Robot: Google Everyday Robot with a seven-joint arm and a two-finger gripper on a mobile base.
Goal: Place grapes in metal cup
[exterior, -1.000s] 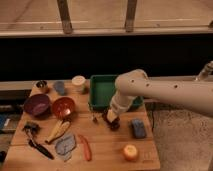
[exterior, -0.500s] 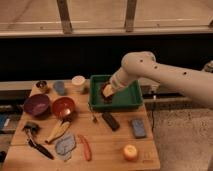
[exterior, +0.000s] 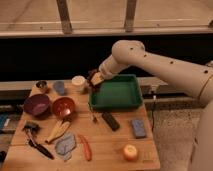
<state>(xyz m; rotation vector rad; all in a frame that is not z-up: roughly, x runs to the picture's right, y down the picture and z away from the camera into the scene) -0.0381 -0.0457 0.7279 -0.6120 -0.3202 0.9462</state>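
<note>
- At gripper (exterior: pixel 96 80): clamped on grapes (exterior: pixel 92 76), dark bunch at the tip; held off the table, above far-left corner of green tray (exterior: pixel 120 94).
- Behind gripper: white arm (exterior: pixel 150 57), reaching in from the right, elbow high above tray's back edge.
- Just left of grapes: white cup (exterior: pixel 78 82), upright on table (exterior: pixel 107 145), close to tray's left wall.
- Further left along back edge: blue-grey cup (exterior: pixel 59 87), then metal cup (exterior: pixel 41 86) near far-left corner; well apart from grapes, w/ both other cups between.
- Inside of metal cup: can't tell what's in it.
- In front of the cups: purple bowl (exterior: pixel 36 104) and red bowl (exterior: pixel 64 106), side by side, upright.
- In front of tray: black remote (exterior: pixel 110 120), lying at an angle; blue sponge (exterior: pixel 138 128) to its right.
- Toward front edge, right to left: orange fruit (exterior: pixel 130 151), carrot (exterior: pixel 85 147), grey cloth (exterior: pixel 65 145), banana (exterior: pixel 57 131) just behind cloth, black-handled tool (exterior: pixel 37 144) at far left.
</note>
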